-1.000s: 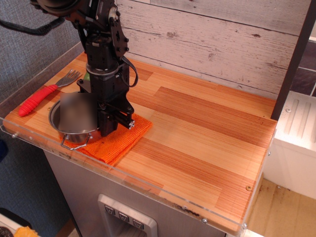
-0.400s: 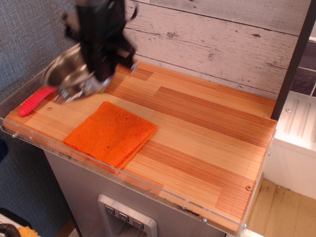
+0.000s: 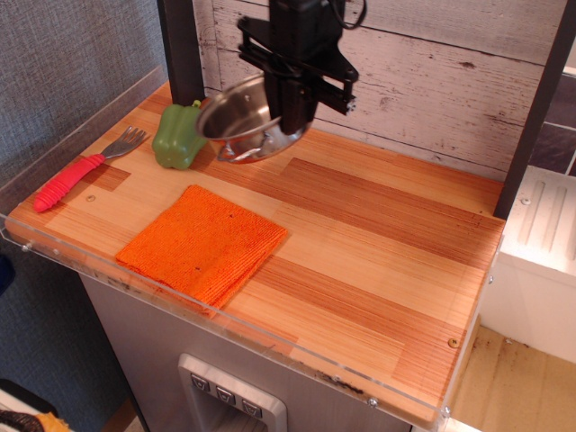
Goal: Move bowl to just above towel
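The shiny steel bowl (image 3: 238,115) hangs tilted in the air near the back of the wooden counter, beyond the far corner of the towel. My black gripper (image 3: 292,121) comes down from above and is shut on the bowl's right rim. The bright orange towel (image 3: 203,244) lies flat near the counter's front left edge, with nothing on it. One wire loop handle shows under the bowl's lower edge.
A green pepper (image 3: 178,137) stands just left of the bowl. A fork with a red handle (image 3: 76,175) lies at the far left. A clear plastic lip (image 3: 225,315) runs along the counter's front edge. A whitewashed plank wall (image 3: 432,81) stands close behind.
The bowl was resting on the towel's left part with the gripper on its rim. It was lifted up and back, then carried right, and now hangs tilted near the back wall.
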Controlling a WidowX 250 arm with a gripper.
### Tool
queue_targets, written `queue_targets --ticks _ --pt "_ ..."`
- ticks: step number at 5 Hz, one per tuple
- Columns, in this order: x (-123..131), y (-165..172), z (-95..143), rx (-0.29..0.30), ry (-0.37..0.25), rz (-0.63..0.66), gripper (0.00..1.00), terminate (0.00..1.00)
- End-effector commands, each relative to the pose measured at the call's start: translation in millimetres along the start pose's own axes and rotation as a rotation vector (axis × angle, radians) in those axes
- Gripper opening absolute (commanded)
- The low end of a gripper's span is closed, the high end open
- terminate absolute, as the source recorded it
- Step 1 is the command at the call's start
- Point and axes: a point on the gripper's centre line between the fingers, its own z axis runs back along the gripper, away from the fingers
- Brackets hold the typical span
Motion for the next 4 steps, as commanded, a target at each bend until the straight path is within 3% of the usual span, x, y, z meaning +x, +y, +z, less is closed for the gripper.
queue_targets --ticks 1,2,3,4 --pt "27.7 -4.4 -17.0 0.017 0.002 -0.010 0.00 0.00" --pt "20.1 -5.8 -35.3 0.004 0.049 -0.008 0.00 0.00" --pt "12.4 -5.5 -47.6 0.000 0.093 0.003 1.00 0.00" --pt "12.0 -1.5 -47.1 -0.018 0.082 0.034 1.00 0.00"
